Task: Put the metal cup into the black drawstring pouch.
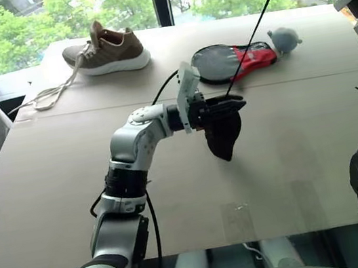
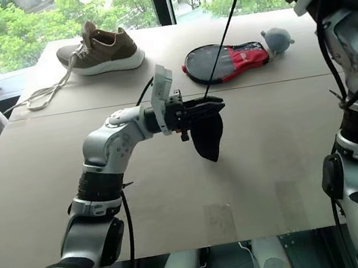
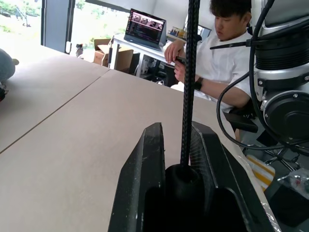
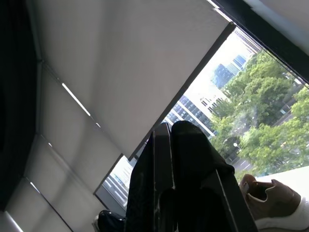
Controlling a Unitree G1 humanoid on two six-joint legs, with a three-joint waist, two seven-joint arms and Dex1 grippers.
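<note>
Your left gripper [image 1: 226, 107] hangs above the middle of the table [image 1: 51, 190], pointing across toward your right side, with its fingers pinched narrow on the mouth of the black drawstring pouch [image 1: 224, 134]. The pouch dangles below the fingers, clear of the tabletop, bunched to a point at the bottom. You cannot see inside it, and the metal cup cannot be made out anywhere, so whether it sits in the pouch stays hidden. A thin black cord [image 1: 258, 21] runs taut from the pouch's mouth up and away to the upper right, where it is cut off by the frame edge. In the left wrist view the cord [image 3: 188, 82] rises between the two fingers from a dark knob, probably the toggle, though it is hard to be sure.

Your right gripper [image 4: 171, 133] is raised high, its fingers pressed together; what they pinch, if anything, is not visible.

At the far edge of the table lie a brown shoe [image 1: 106, 50], a black-and-red paddle case [image 1: 235, 60] and a small grey plush [image 1: 283, 39]. A seated person [image 3: 217, 53] shows beyond the table's end.
</note>
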